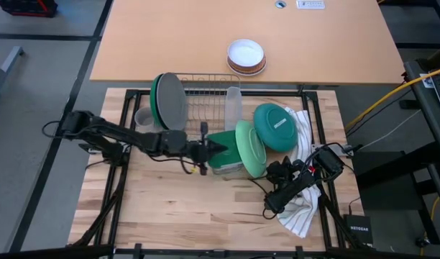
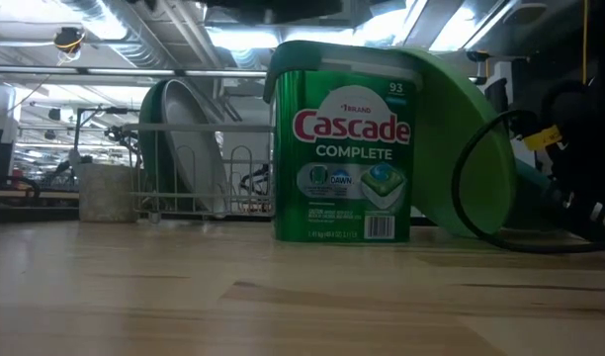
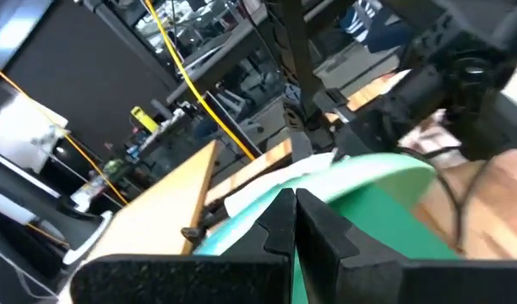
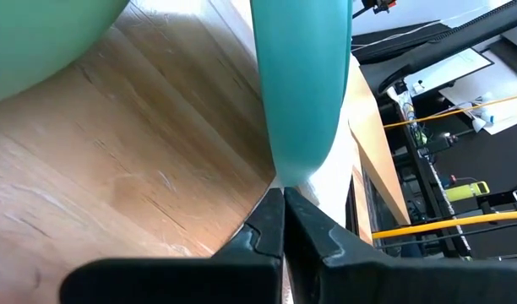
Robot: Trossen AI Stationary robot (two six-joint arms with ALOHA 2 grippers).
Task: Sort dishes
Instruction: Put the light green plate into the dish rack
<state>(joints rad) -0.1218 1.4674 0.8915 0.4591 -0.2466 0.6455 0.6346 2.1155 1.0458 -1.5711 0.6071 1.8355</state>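
Note:
A dark green plate (image 1: 157,99) and a grey plate (image 1: 172,101) stand on edge in the wire rack (image 1: 205,101). A small grey mug (image 1: 143,119) sits beside the rack. A light green plate (image 1: 250,147) leans against a green Cascade box (image 1: 223,157). A teal plate (image 1: 275,126) stands tilted behind the light green plate. My left gripper (image 1: 218,147) is shut over the box, short of the light green plate (image 3: 377,190). My right gripper (image 1: 277,165) is shut, just below the teal plate's lower rim (image 4: 294,165). My right gripper's shut fingertips (image 4: 271,207) point toward the table's far side. They stand right at the teal plate's lower rim (image 4: 292,176). I cannot tell whether they touch it.
A white striped towel (image 1: 300,212) lies under my right arm at the table's right. A clear cup (image 1: 233,108) stands in the rack. A white bowl on brown-rimmed ones (image 1: 246,56) sits on the far tan table. There is bare wood (image 1: 177,208) toward the near left.

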